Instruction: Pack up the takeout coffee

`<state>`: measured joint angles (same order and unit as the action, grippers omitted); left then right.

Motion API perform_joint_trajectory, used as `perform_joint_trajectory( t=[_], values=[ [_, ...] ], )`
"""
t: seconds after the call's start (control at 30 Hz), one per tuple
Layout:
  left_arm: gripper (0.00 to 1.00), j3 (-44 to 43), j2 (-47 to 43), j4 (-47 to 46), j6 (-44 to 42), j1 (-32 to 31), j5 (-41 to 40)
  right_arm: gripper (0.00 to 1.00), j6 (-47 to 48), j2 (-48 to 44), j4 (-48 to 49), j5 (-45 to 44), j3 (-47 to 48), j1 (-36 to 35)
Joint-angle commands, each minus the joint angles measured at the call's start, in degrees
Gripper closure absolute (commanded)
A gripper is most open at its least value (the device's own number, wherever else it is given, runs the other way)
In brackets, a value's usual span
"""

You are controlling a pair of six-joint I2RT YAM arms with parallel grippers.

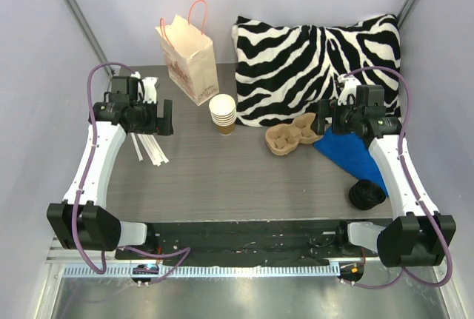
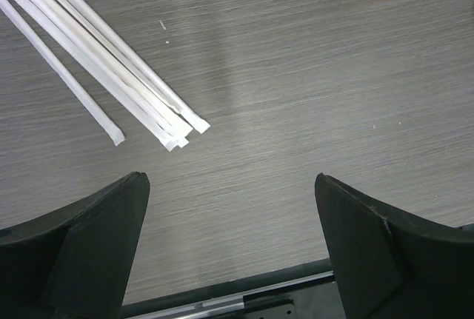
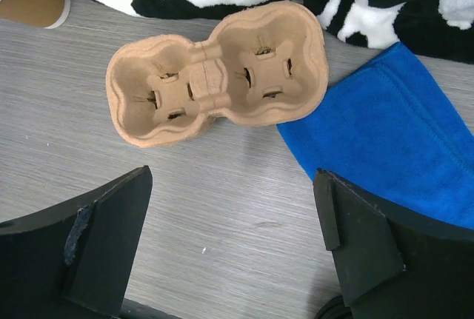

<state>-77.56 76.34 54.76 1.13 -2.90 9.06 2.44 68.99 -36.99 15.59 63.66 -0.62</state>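
1. Left gripper (image 1: 166, 118): we see the jaws spread wide with nothing between them, over bare table (image 1: 237, 178) just left of the cup stack (image 1: 222, 113)
2. Right gripper (image 1: 323, 118): jaws just as wide and nothing held, well to the right of the cup stack
3. Cup stack: lidless brown cups with white rims, nested together, standing upright
4. Takeout coffee: we cannot tell where it is, since no view shows a lidded brown cup
5. Pulp carrier (image 1: 290, 138): two wells, both empty, lying flat to the right of the cup stack and slightly nearer the arm bases; its far rim sits at the edge of the zebra pillow (image 1: 318, 67)
6. Blue cloth (image 1: 352, 155): farther right of the cup stack than the carrier, and touching the carrier's right end
7. Paper bag (image 1: 189, 58): upright, behind the cup stack and a little to its left
8. Wrapped straws (image 1: 148, 149): a flat loose bundle, left of the cup stack and nearer the bases
9. Black pile (image 1: 366, 195): far right of the cup stack, past the cloth; too small for us to make out
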Motion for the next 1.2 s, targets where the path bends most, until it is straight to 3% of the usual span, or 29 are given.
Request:
perform_joint_trajectory(
  t=[0.0,0.37,0.53,0.73,1.0,1.17],
  values=[
    [0.00,-1.6,-1.8,-0.2,-0.7,0.1,-0.2,0.00,0.8,-1.8,0.3,0.5,1.6,-0.2],
    [0.00,-15.2,6.2,2.8,-3.3,-8.4,-2.9,0.00,0.6,-0.5,0.4,0.9,1.3,-0.3],
    [0.00,-27.0,16.5,4.0,-2.2,-14.9,-7.4,0.00,0.8,0.2,0.4,1.0,1.4,-0.3],
    [0.17,-39.3,28.8,4.8,0.3,-18.5,-7.4,0.00,1.1,0.6,0.3,0.8,1.4,-0.3],
    [0.42,-46.4,37.7,5.1,3.3,-19.2,-7.3,0.00,1.1,1.8,0.3,1.2,1.2,-0.3],
    [0.45,-46.4,39.1,4.7,3.9,-19.1,-6.7,0.00,0.9,2.3,0.8,1.5,0.9,-0.3]
  ],
)
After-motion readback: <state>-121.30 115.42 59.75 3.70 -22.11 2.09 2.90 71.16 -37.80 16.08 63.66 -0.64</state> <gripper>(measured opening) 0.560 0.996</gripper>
